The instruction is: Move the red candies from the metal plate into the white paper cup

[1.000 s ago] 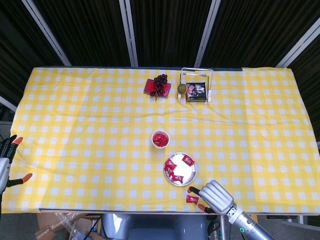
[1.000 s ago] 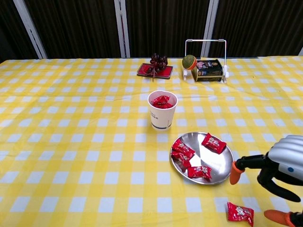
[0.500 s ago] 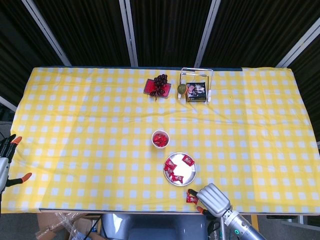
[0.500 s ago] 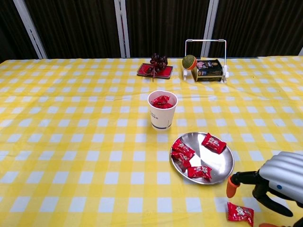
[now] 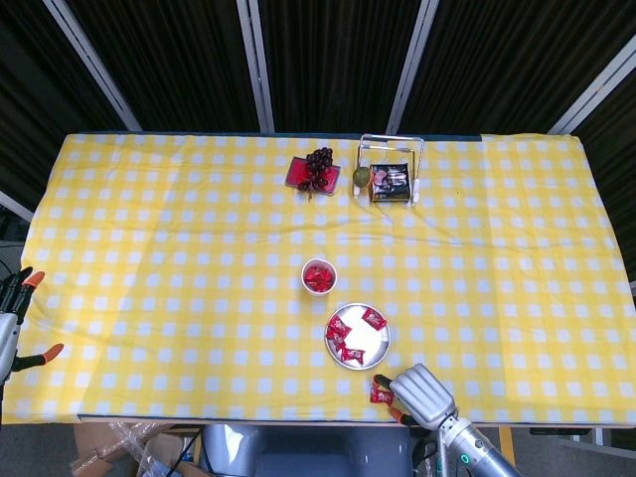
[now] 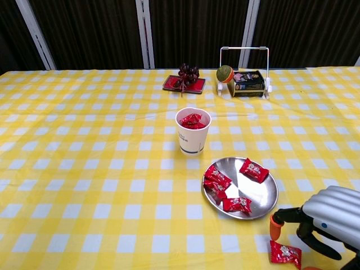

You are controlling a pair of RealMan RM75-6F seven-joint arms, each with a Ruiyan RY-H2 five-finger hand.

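Observation:
A round metal plate [image 6: 264,194] [image 5: 376,347] lies in front of the white paper cup [image 6: 192,140] [image 5: 319,277]. Several red candies [image 6: 253,169] [image 5: 373,319] rest on the plate, and more red candy shows inside the cup. One red candy [image 6: 285,253] [image 5: 380,395] lies loose on the cloth near the table's front edge. My right hand [image 6: 326,222] [image 5: 421,394] is down at the cloth with its fingers apart and that loose candy between them. My left hand [image 5: 12,323] hangs off the table's left edge, fingers spread and empty.
At the back stand a red tray with dark grapes [image 6: 184,82] and a wire rack [image 6: 245,73] holding a small ball and a dark packet. The yellow checked cloth [image 6: 90,169] covers the whole table.
My right hand has dropped lower, closing in on the loose candy. The left hand, the plate and the cup have stayed put.

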